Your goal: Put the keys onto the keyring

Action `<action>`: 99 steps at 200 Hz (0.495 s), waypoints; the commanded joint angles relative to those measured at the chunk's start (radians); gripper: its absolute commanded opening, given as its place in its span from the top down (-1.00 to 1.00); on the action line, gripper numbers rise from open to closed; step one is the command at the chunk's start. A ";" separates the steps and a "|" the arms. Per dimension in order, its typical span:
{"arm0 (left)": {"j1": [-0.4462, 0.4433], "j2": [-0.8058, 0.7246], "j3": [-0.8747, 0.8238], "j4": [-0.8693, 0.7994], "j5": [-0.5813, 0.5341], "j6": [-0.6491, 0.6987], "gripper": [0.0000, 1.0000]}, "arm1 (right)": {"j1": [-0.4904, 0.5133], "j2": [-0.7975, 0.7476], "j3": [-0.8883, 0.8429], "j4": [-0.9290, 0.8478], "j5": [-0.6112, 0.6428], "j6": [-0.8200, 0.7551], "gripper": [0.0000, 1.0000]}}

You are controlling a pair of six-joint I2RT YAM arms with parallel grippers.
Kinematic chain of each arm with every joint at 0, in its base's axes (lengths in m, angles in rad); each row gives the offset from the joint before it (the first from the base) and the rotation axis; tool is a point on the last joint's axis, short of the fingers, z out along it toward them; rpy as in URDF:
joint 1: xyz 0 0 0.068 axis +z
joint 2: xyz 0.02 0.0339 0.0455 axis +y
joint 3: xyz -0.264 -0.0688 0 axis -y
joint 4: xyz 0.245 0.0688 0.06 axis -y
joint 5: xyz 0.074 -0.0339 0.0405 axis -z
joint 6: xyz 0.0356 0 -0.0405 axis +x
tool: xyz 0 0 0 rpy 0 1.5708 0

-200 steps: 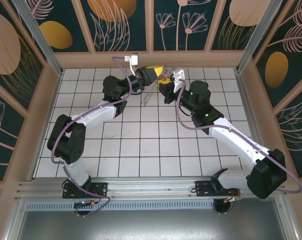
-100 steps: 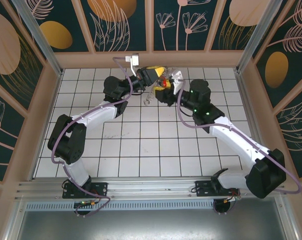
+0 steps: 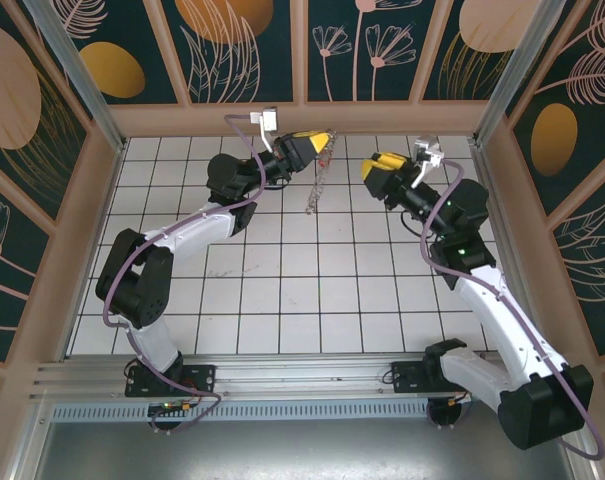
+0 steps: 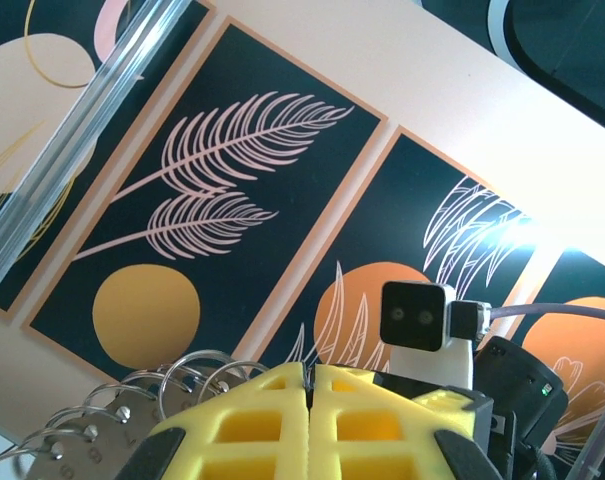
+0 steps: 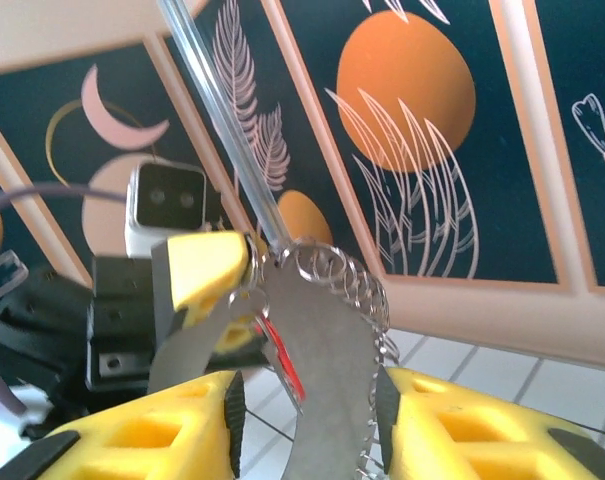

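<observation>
Now that the right gripper (image 3: 375, 170) has opened and backed away:
keyring (image 3: 315, 185) hangs from the clamped-shut left gripper (image 3: 322, 143) alone; key (image 5: 322, 380) probably threaded.

Top external is set high behind the bases (image 3: 172, 378), tilted down over the table (image 3: 282, 290). Left wrist is aimed upward past the left gripper (image 4: 309, 385) at wall panels (image 4: 232, 170). Right wrist is aimed past the right gripper (image 5: 307, 410) at the keyring (image 5: 332, 265) ahead. Keyring is shared by all three.

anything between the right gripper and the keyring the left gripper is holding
Nothing visible. In the top view the open right gripper sits apart from the keyring, which hangs with its keys from the shut left gripper, and the gap between them is free.
</observation>
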State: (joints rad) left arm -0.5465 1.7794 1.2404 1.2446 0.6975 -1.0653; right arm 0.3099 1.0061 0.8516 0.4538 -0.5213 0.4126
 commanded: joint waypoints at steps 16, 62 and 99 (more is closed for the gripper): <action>-0.005 0.007 0.007 0.091 -0.026 -0.028 1.00 | -0.004 0.108 0.037 0.313 -0.082 0.323 0.25; -0.005 0.005 -0.004 0.107 -0.057 -0.048 1.00 | -0.002 0.210 0.038 0.544 -0.114 0.536 0.35; -0.007 0.015 -0.021 0.144 -0.109 -0.108 1.00 | 0.001 0.274 0.042 0.671 -0.102 0.646 0.42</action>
State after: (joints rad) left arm -0.5465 1.7805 1.2324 1.2911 0.6441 -1.1206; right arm 0.3099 1.2491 0.8639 0.9352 -0.6044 0.9314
